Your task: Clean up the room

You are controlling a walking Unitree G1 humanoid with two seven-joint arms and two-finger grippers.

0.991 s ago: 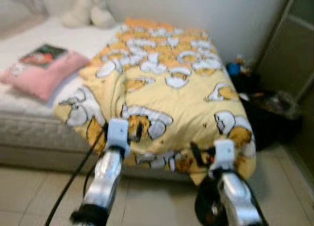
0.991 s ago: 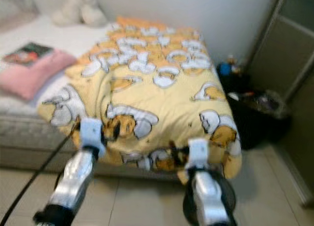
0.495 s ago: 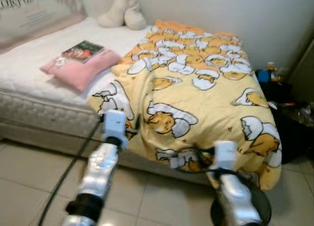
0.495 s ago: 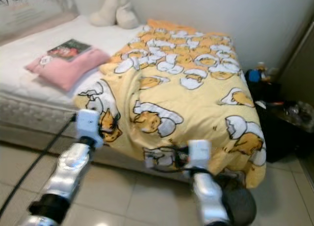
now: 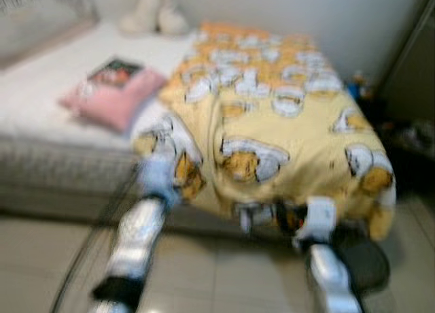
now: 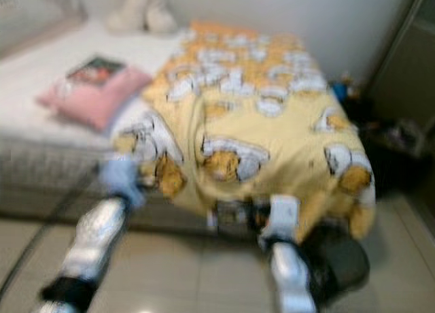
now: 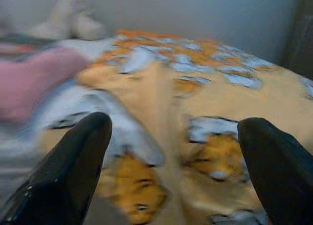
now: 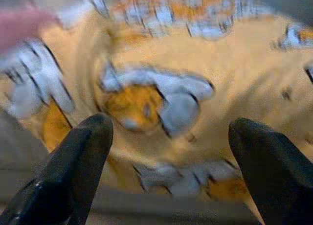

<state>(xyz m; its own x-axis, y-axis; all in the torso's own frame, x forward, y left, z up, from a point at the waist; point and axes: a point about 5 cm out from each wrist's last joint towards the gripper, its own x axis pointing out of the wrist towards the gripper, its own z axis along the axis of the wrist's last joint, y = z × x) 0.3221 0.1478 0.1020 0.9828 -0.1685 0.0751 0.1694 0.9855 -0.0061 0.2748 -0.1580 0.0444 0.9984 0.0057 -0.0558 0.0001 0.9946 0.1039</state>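
A yellow blanket (image 5: pixel 272 109) with cartoon egg prints covers the right half of a bed (image 5: pixel 47 163) and hangs over its front edge. A pink pillow (image 5: pixel 112 99) with a book (image 5: pixel 112 71) on it lies on the white mattress, and a pale plush toy (image 5: pixel 153 10) sits by the wall. My left gripper (image 5: pixel 163 165) is at the blanket's front left corner, open, its fingers (image 7: pixel 73 161) wide apart with blanket (image 7: pixel 205 102) beyond. My right gripper (image 5: pixel 289 216) is open at the hanging front edge, facing the blanket (image 8: pixel 161 98). All views are blurred.
A dark round object (image 5: pixel 360 258) lies on the tiled floor (image 5: pixel 41 258) by my right arm. Dark clutter (image 5: pixel 408 133) fills the gap between the bed and a wardrobe (image 5: pixel 411 61) on the right.
The whole picture has shifted and blurred, so the camera is moving. Both grippers stay in front of the blanket's front edge, still open.
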